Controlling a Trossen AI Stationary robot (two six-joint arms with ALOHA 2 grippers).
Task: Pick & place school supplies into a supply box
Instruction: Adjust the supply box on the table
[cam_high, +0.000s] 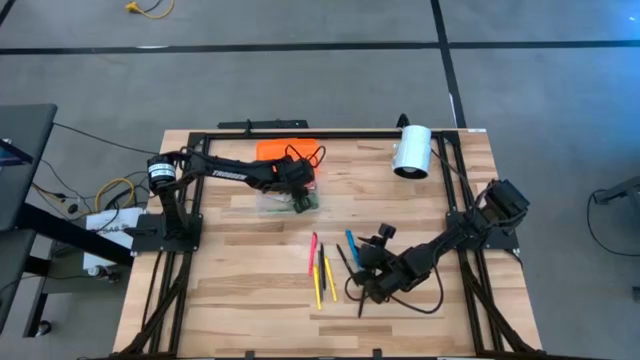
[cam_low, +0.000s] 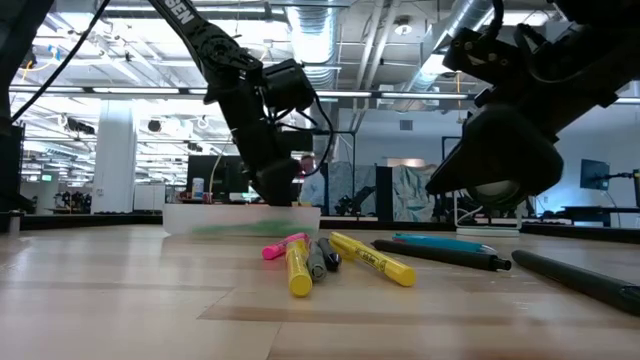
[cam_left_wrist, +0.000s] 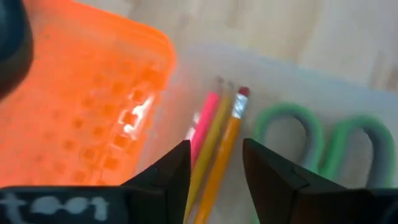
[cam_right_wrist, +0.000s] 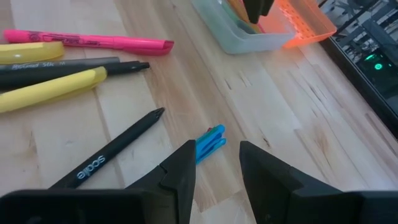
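Left gripper (cam_high: 303, 200) hangs over the clear case (cam_right_wrist: 239, 34), jaws apart with nothing between them. Directly below, inside the case: two pencils (cam_left_wrist: 219, 158), a pink pen (cam_left_wrist: 204, 127) and the green-handled scissors (cam_left_wrist: 323, 140). Orange lid (cam_high: 283, 150) lies open beside the case, on the far side.

Right gripper (cam_high: 372, 278) sits low over the loose group on the worktop (cam_high: 240, 300), jaws apart and empty, a blue pen (cam_right_wrist: 208, 142) just ahead of them and a black marker (cam_right_wrist: 112, 152) beside it. Not yet boxed: pink highlighter (cam_right_wrist: 93, 42), yellow highlighters (cam_low: 372, 258), grey pen (cam_right_wrist: 68, 67). White cylinder (cam_high: 411, 152) stands well apart at the far edge.

Risks, as judged:
- Pens lie close and crossed; closing on the blue one may drag or roll the black marker, or catch two at once.
- Round barrels could slip from a shallow pinch.
- The left arm occupies the space above the case; a delivery by the right arm now would risk arm contact.
- Long items laid askew may rest on the rim and tip out.
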